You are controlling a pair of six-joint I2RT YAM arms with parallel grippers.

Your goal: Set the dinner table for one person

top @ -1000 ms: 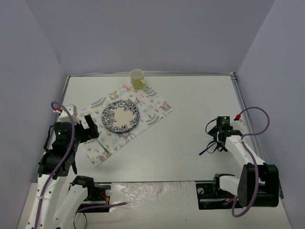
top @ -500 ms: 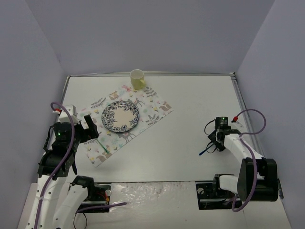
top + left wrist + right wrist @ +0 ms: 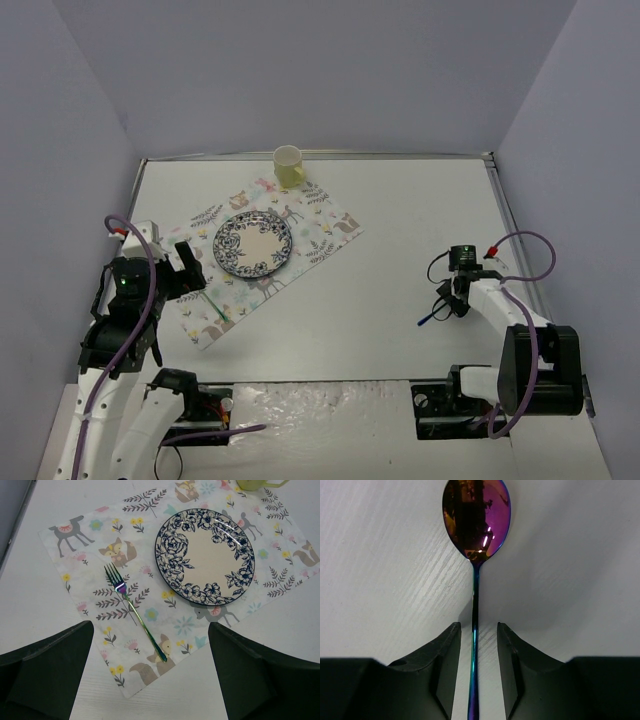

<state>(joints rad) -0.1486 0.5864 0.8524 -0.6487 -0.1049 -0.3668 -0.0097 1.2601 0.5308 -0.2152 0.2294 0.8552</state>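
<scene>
White dinner table (image 3: 400, 200): left fingers (image 3: 45, 675) gape empty, right fingers (image 3: 445, 665) loosely straddle a spoon (image 3: 476, 520).

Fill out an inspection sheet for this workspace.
Surface: white dinner table, matte, with a floral placemat on its left half.
Job's things: plate and fork on the placemat; yellow cup at its far edge; spoon on bare table, right side.
Clutter: nothing seen.
Grippers: left gripper open over the placemat's fork side; right gripper open, straddling the spoon handle with gaps either side.
Cables: purple cables loop along both arms.
Surroundings: plain walls on three sides.
</scene>
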